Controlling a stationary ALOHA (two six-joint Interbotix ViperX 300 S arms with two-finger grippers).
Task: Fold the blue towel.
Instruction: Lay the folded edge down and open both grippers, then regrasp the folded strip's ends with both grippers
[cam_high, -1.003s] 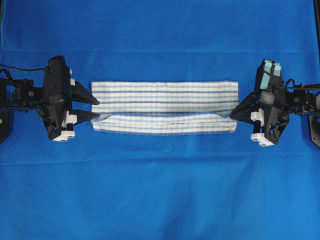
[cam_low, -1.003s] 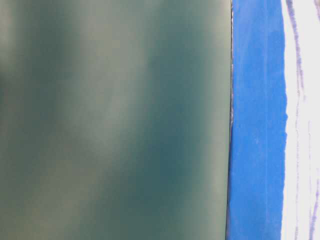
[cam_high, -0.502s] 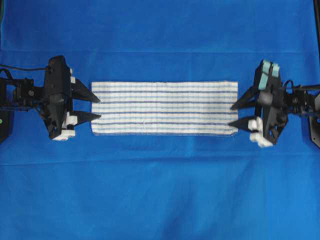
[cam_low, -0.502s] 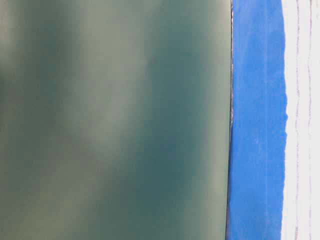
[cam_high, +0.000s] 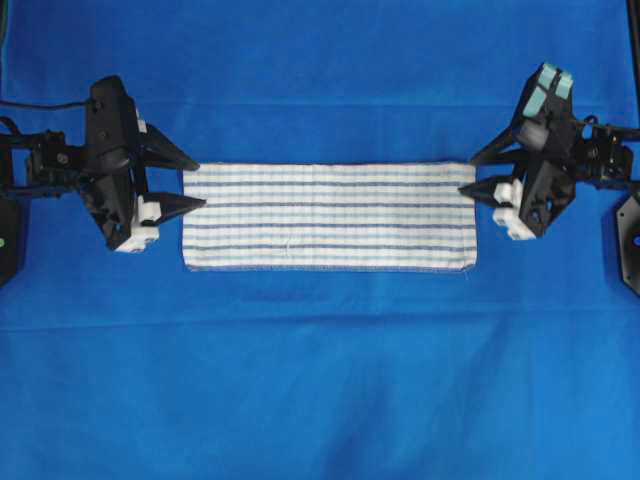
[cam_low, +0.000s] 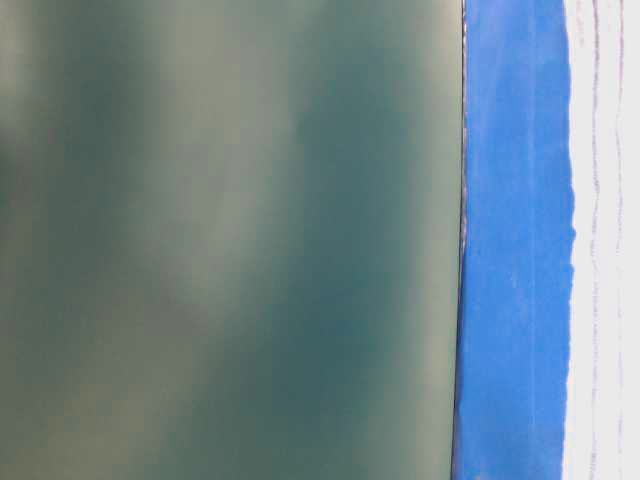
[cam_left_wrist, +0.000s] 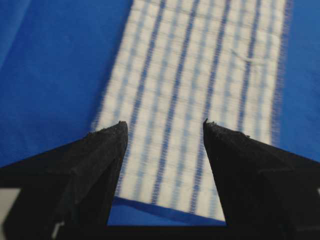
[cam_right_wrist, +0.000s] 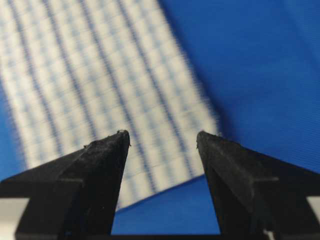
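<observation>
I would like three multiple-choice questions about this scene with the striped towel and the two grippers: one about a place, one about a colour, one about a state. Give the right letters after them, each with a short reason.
1. Where is the blue towel?
A. flat on the blue cloth, between the two grippers
B. hanging from the right gripper
C. on the left arm

2. Which colours has the towel?
A. plain red
B. white with blue stripes
C. green with dots

3. How stand the jaws of the left gripper and the right gripper?
A. both open, holding nothing
B. both shut on the towel
C. only the left open

Answers: 1 A, overhead it lies flat. 2 B, stripes show clearly. 3 A, both wrist views show empty gaps.
</observation>
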